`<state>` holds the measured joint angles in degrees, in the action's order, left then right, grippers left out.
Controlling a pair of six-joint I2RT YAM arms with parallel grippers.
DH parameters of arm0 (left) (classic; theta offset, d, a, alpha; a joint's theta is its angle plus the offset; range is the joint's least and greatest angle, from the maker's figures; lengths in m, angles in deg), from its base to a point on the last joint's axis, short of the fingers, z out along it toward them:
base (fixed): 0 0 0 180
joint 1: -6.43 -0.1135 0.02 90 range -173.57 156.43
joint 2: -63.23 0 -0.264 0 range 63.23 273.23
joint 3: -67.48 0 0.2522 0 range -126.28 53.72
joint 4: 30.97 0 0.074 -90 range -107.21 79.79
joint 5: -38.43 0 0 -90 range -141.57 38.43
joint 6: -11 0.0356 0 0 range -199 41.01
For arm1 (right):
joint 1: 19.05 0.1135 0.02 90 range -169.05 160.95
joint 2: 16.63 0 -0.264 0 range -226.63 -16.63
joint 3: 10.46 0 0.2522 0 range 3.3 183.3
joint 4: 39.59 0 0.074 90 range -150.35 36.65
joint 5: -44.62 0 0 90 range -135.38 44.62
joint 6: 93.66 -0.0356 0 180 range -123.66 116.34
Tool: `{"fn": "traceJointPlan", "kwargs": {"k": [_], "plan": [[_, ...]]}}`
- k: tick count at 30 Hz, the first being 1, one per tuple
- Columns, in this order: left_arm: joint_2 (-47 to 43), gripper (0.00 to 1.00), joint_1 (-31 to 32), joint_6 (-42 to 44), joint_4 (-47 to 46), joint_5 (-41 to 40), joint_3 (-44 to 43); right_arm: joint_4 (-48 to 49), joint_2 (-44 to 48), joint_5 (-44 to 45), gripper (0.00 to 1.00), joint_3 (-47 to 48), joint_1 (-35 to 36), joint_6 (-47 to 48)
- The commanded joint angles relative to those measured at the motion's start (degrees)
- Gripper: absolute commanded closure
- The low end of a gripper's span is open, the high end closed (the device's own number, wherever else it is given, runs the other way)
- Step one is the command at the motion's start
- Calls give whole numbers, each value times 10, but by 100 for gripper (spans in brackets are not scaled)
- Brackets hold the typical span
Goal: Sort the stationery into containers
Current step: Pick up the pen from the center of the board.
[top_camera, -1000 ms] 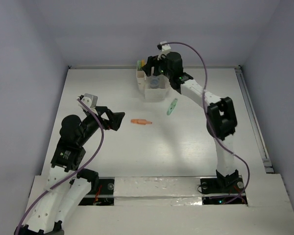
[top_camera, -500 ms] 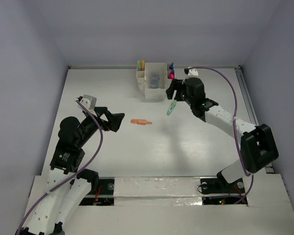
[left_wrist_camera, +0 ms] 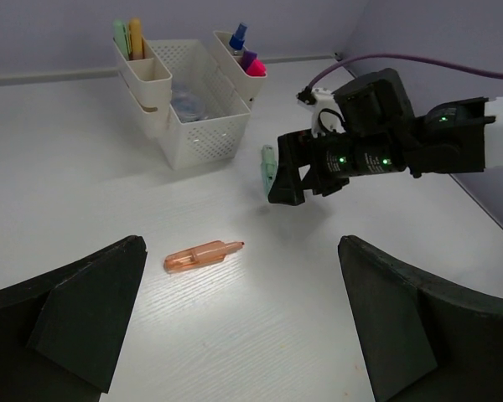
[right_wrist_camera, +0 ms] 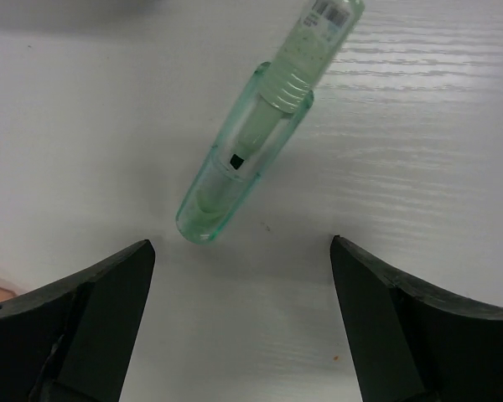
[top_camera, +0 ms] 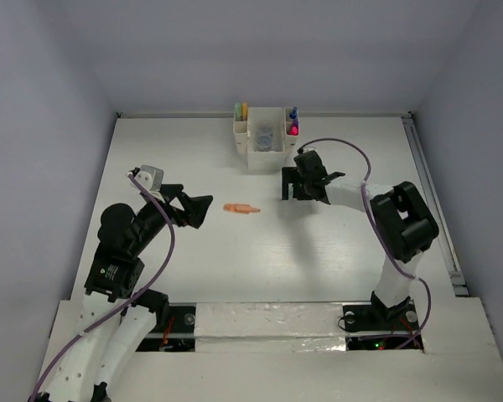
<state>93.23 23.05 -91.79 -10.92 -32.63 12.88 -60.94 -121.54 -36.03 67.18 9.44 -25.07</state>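
Though near gripper (right_wrist_camera: 241, 244), marker (right_wrist_camera: 245, 157) (end cropped)

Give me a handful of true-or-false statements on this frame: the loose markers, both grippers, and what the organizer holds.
1. The right gripper is open, and the mint green marker lies ungripped on the table just ahead of it. True.
2. The orange marker sits inside the white organizer. False: it lies on the table, out in the open between the two arms.
3. The left gripper is shut on a marker. False: it is open and holds nothing.
4. A pink-tipped marker stands in one of the organizer's side compartments. True.
5. The organizer's middle compartment is empty. False: a round tub lies in it.
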Motion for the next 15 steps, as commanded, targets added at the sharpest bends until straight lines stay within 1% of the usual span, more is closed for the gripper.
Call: {"fn": "traceJointPlan", "kwargs": {"k": [1,3,4,6,7,9,10,11,12,13,14,15], "plan": [[2,1,2,-4,-24,10,1,-12,-32,28,10,56,27,4],[3,1,2,-5,-24,8,1,-23,-53,34,13,76,32,6],[4,1,2,-4,-24,8,1,-34,-72,50,18,93,39,8],[7,1,2,-4,-24,9,1,-48,-86,65,21,108,39,10],[8,1,2,-4,-24,9,1,-52,-90,70,25,112,39,10],[12,1,2,-4,-25,11,1,-52,-94,73,36,107,39,11],[13,1,2,-6,-25,11,1,-58,-94,72,37,107,39,14],[16,1,2,-6,-27,12,1,-61,-94,71,49,107,39,14],[17,1,2,-6,-28,11,1,-64,-93,70,53,104,39,15],[17,1,2,-7,-28,11,1,-63,-89,70,55,100,45,15],[20,1,2,-7,-29,11,1,-60,-87,72,66,88,45,17],[23,1,2,-7,-29,13,1,-62,-80,79,79,82,45,21]]}}
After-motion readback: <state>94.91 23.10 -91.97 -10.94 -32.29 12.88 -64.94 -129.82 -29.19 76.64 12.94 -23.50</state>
